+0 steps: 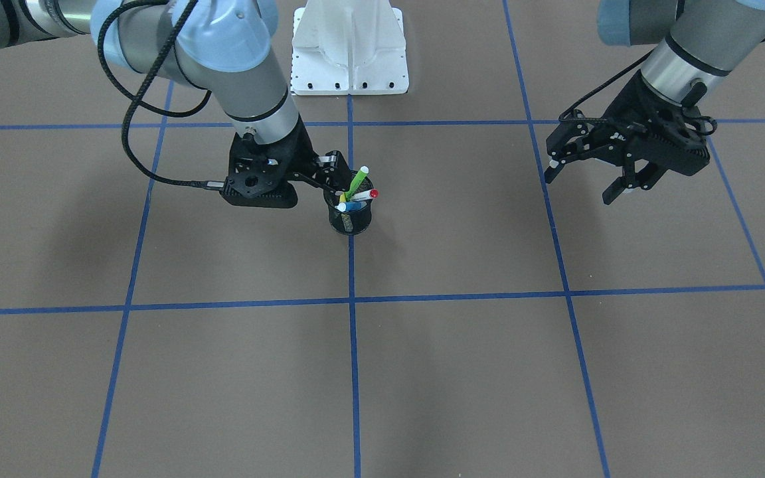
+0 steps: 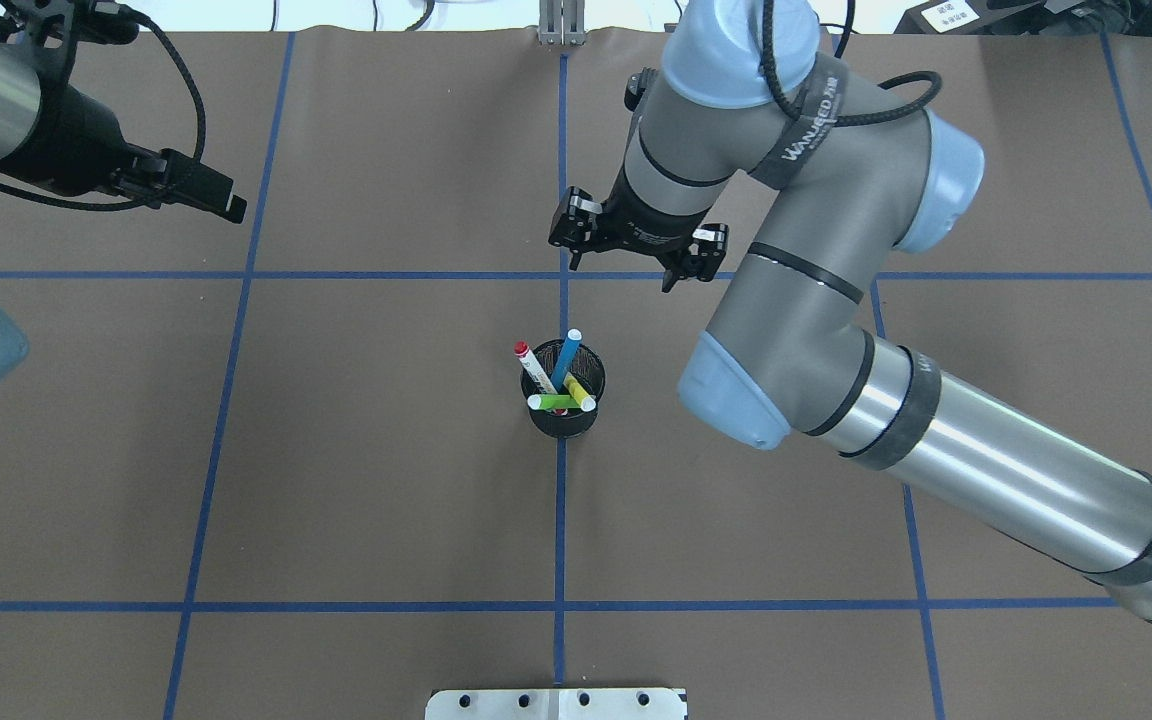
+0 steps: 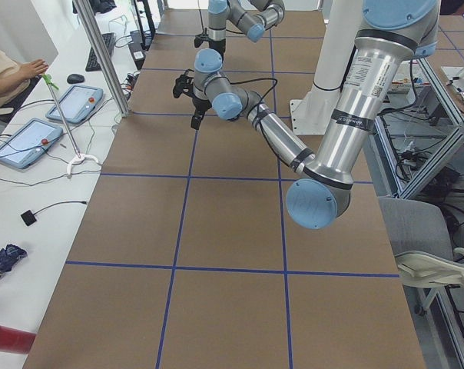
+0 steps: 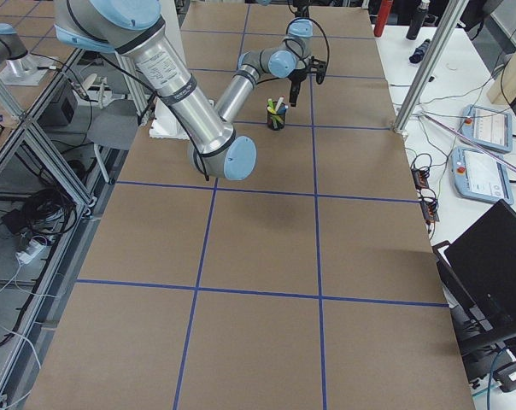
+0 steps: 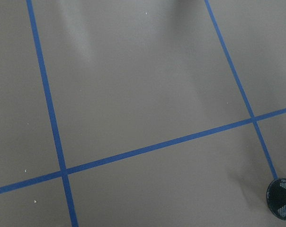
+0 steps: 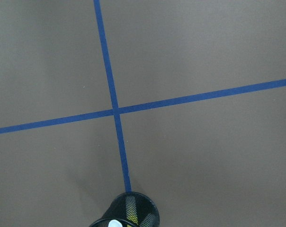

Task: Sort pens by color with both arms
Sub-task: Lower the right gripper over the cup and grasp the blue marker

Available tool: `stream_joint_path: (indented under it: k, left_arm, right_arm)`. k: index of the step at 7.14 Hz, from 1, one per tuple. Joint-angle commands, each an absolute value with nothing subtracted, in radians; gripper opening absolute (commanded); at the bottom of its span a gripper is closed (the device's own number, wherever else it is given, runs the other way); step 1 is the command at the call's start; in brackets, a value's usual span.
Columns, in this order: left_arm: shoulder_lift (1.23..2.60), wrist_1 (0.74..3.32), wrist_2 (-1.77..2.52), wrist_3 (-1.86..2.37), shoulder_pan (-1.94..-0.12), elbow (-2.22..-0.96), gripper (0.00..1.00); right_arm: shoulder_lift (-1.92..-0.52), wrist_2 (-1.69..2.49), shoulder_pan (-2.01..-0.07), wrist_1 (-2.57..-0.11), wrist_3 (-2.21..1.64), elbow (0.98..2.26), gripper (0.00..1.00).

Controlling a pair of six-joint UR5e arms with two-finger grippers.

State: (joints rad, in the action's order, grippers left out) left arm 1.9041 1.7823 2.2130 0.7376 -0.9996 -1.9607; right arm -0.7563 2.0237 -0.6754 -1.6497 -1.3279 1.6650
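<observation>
The right black two-finger gripper (image 2: 628,266) hangs with its jaws spread wide and empty. It is near the black mesh cup (image 2: 562,428), on the side away from the robot. The left black two-finger gripper (image 1: 580,187) is also wide and empty, well apart from the cup. In the cup stand, tilted, the blue pen (image 2: 566,360), the light green pen (image 2: 556,402), the yellow pen (image 2: 579,393) and the white pen with red ends (image 2: 534,368). The cup is on a blue tape line (image 2: 560,520) of the brown table (image 2: 386,480).

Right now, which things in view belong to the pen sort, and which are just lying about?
Job: blue pen, green pen, yellow pen, red-ended white pen, all in the black mesh cup; left end effector and right end effector, both open.
Lying about: white base pedestal, tablets, laptop.
</observation>
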Motion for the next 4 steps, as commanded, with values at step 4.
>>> stream_joint_path:
  k: [4]
  left_arm:
    - [1.904,1.784,2.218,0.736,-1.0,-1.957,1.0]
  right_arm:
    - [-0.729,1.998,-0.601,-1.644,-1.266,1.599,0.7]
